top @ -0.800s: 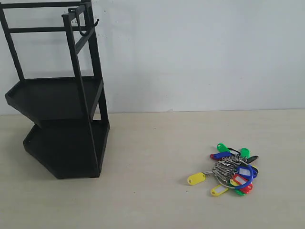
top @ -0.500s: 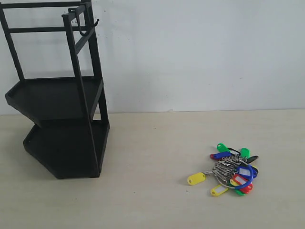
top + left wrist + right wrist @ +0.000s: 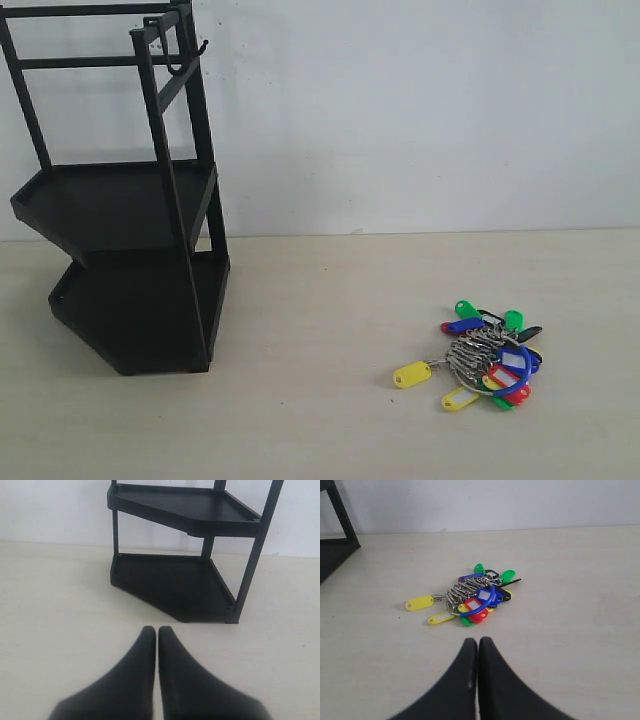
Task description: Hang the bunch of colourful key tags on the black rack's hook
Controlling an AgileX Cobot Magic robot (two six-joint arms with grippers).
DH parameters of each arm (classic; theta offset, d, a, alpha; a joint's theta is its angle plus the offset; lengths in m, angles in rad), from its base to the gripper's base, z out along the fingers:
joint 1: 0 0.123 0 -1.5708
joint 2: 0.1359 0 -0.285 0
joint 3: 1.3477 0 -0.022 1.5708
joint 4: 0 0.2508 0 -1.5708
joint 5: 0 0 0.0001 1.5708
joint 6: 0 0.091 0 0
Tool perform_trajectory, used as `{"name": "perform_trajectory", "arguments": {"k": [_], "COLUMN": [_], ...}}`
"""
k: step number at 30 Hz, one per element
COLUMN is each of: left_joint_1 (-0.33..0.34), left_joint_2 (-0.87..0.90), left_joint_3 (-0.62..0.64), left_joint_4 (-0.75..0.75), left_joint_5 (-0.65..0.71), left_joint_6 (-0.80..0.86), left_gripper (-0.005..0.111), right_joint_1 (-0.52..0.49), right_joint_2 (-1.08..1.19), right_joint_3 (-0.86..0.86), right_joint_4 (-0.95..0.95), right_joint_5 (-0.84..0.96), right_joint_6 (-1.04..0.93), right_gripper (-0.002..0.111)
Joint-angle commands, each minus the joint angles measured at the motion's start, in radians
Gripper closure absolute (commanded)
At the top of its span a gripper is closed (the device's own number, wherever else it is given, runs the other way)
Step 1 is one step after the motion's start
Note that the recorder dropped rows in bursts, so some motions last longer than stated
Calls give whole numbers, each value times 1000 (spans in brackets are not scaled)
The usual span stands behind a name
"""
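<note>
The colourful key tag bunch (image 3: 485, 358) lies flat on the pale table at the right, its blue loop (image 3: 517, 372) on top. The black rack (image 3: 130, 260) stands at the left against the wall, and the thin hook (image 3: 175, 67) curves down from its top bar. Neither gripper shows in the exterior view. In the right wrist view my right gripper (image 3: 477, 641) is shut and empty, a short way from the bunch (image 3: 472, 597). My left gripper (image 3: 156, 630) is shut and empty too, facing the rack's lower tray (image 3: 175, 587).
A short upturned black prong (image 3: 203, 46) sticks out beside the hook. A white wall runs behind the table. Bare tabletop (image 3: 330, 330) lies between the rack and the bunch. A corner of the rack (image 3: 335, 542) shows in the right wrist view.
</note>
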Motion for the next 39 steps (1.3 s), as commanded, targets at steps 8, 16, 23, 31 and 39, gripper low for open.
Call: {"name": "perform_trajectory", "arguments": {"k": [8, 16, 23, 31, 39], "left_joint_1": [2, 2, 2, 2, 2], "left_joint_2": [-2, -2, -2, -2, -2], "left_joint_3": [3, 3, 3, 3, 3], "left_joint_4": [5, 5, 5, 5, 5], "left_joint_5": [-7, -7, -7, -7, -7], "left_joint_6": [3, 3, 3, 3, 3], "left_gripper": [102, 102, 102, 102, 102], "right_joint_1": [-3, -3, -3, -3, -3], "right_joint_2": [-4, -4, 295, 827, 1296], "right_joint_3": [0, -147, -630, -881, -881], "right_joint_4": [-9, -7, -13, 32, 38], "right_joint_5": [-492, -1144, -386, 234, 317], "right_joint_6": [0, 148, 51, 105, 100], "right_gripper": [108, 108, 108, 108, 108]}}
